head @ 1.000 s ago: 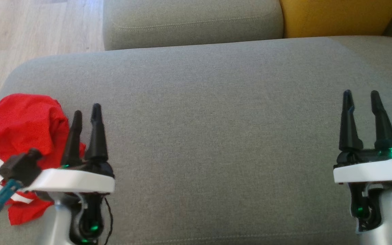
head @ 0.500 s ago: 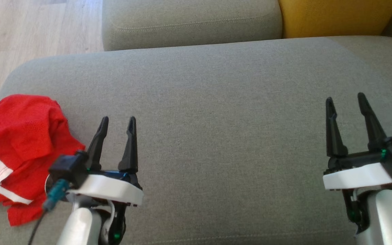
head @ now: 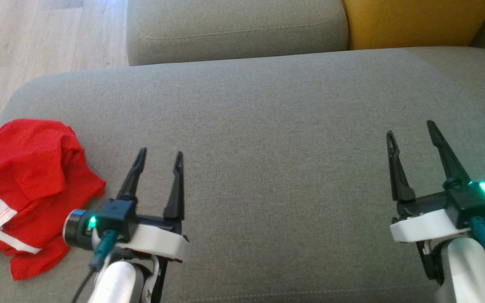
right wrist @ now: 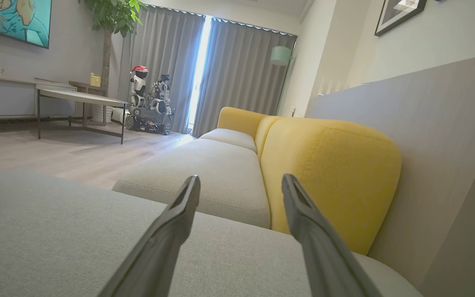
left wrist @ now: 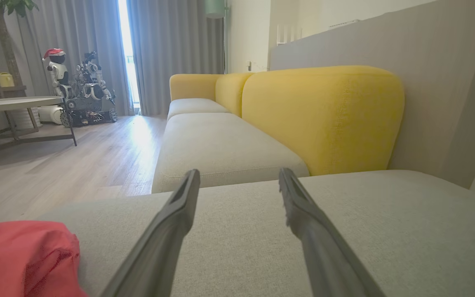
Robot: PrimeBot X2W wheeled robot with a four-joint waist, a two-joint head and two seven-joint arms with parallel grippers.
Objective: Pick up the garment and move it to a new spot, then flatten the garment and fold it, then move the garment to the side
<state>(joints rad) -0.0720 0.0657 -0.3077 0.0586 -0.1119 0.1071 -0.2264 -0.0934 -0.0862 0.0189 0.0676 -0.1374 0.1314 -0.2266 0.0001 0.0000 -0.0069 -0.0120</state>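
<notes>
— Where's the garment (head: 23, 189)?
— Crumpled at the frame's left edge, on the grey cushion (head: 267, 126).
— And the grippers?
— Left gripper (head: 160, 151), lower left, near it without touching, fingers spread. Right gripper (head: 411, 128), lower right, fingers spread too, holding nothing.

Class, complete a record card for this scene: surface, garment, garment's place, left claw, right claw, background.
surface: grey sofa seat
garment: red with white stripes, crumpled
garment's place: the seat's left end
left claw: open, empty, right of the garment, fingers clear of it
right claw: open, empty, over bare seat on the right
background: yellow cushion
</notes>
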